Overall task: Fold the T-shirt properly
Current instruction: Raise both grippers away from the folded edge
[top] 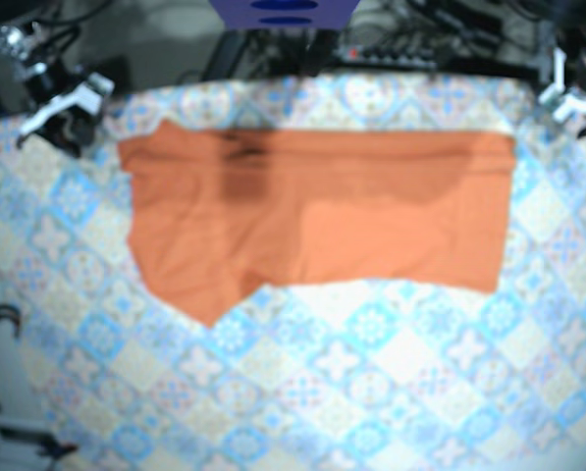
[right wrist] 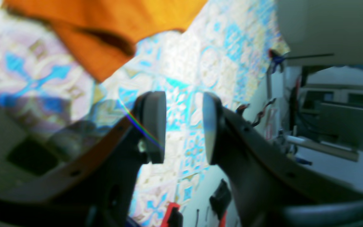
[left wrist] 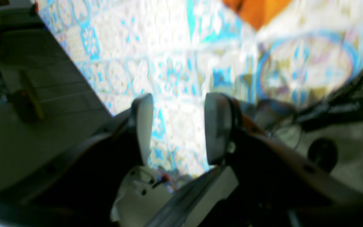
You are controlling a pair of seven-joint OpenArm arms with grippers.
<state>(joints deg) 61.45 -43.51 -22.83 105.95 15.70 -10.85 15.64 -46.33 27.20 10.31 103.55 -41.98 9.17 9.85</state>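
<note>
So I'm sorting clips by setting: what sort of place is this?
Probably a robotics lab or workshop, not a home: the T-shirt lies on a cloth-covered table, with tangled cables along its far edge and grey equipment beside it.

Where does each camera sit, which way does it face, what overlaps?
Left wrist: on the left arm, facing the blue-patterned tablecloth past the open left end effector.
Right wrist: on the right arm, facing the orange fabric T-shirt past the open right end effector.
Base: overhead, facing down; arm parts at both top corners.
Shared: all show T-shirt and tablecloth.
</note>
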